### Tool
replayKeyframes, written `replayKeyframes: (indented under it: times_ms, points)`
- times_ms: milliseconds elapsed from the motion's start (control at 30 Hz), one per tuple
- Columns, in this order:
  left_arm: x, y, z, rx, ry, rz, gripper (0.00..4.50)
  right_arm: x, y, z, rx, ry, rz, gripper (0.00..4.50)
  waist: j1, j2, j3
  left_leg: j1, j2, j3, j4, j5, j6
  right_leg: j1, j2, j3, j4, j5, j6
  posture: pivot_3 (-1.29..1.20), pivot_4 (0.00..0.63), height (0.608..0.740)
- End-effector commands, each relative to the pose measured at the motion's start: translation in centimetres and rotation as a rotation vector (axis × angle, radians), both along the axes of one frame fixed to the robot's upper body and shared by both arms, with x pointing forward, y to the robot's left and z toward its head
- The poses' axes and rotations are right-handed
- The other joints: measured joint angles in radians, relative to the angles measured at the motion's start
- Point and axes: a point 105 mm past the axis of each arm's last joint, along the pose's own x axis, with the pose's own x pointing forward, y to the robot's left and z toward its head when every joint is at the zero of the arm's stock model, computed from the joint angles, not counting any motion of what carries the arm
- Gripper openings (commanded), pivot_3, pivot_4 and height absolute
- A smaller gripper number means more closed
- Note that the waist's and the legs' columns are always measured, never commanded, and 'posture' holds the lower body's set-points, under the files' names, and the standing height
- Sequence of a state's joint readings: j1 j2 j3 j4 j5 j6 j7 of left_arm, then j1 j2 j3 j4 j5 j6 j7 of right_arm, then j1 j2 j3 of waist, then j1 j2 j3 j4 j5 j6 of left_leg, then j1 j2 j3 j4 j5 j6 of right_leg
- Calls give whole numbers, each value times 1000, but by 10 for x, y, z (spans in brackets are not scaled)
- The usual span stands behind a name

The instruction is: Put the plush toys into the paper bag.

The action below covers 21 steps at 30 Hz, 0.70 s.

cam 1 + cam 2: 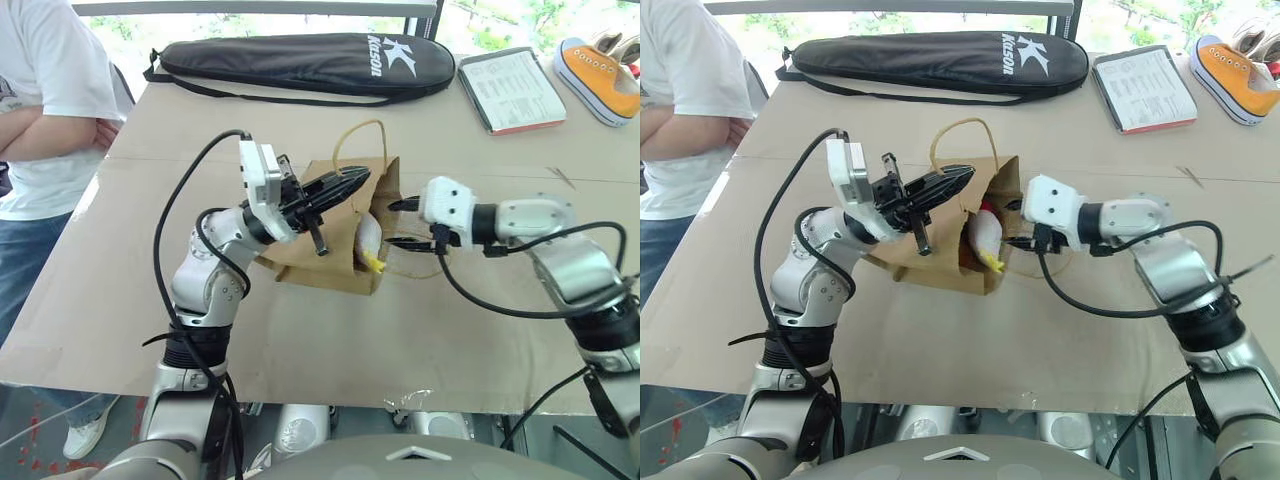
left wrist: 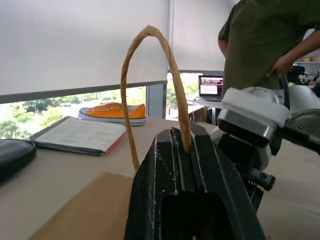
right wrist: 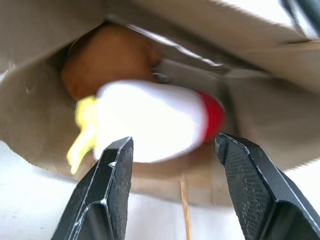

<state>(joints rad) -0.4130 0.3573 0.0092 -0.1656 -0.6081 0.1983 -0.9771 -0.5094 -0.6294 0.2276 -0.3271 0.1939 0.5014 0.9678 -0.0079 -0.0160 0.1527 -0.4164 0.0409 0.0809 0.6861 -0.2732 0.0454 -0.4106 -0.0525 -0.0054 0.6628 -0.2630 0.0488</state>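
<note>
Mid-table [image 1: 300,320]: bag [image 1: 940,262] on its side, mouth toward right edge, handle [image 2: 150,75] pinched in clamped left gripper [image 2: 182,150]. Bird [image 3: 150,122] just inside mouth, orange toy [image 3: 107,57] deeper. Directly before mouth, right gripper [image 3: 172,167], spread, empty.

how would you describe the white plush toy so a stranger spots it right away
Find the brown paper bag lying mid-table. In its open mouth sits the white plush toy, with yellow and red parts, unlike the rounded orange-brown toy deeper inside.
</note>
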Motion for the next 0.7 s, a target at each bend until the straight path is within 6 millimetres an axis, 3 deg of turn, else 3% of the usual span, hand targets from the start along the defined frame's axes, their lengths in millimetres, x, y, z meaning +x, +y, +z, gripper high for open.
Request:
replayKeyframes:
  times_ms: [33,167,333,433,700]
  points:
    - [-2,3,10,-4,-54,9,0,-7,-16,23,99,16,-145,2525,1,0,0,0,0,0,0,0,0,0,0,0,0,0,0,0,150,740]
    - [-1,4,11,-4,-55,10,0,-20,-35,12,137,140,-282,2525,5,0,0,0,0,0,0,0,0,0,0,0,0,0,0,0,150,740]
    - [-4,4,7,20,-48,-3,0,-23,-77,-48,94,366,-627,2525,10,0,0,0,-1,0,0,0,0,0,0,1,0,0,0,0,150,740]
    - [-4,5,8,28,-53,-6,0,-34,-71,-55,118,454,-619,2525,6,0,0,0,-1,1,0,0,0,0,0,2,0,0,0,0,150,740]
    - [1,8,13,32,-63,7,0,-32,-63,-57,265,611,-668,2525,2,0,0,0,-1,0,0,0,0,0,2,2,-1,0,0,0,150,740]
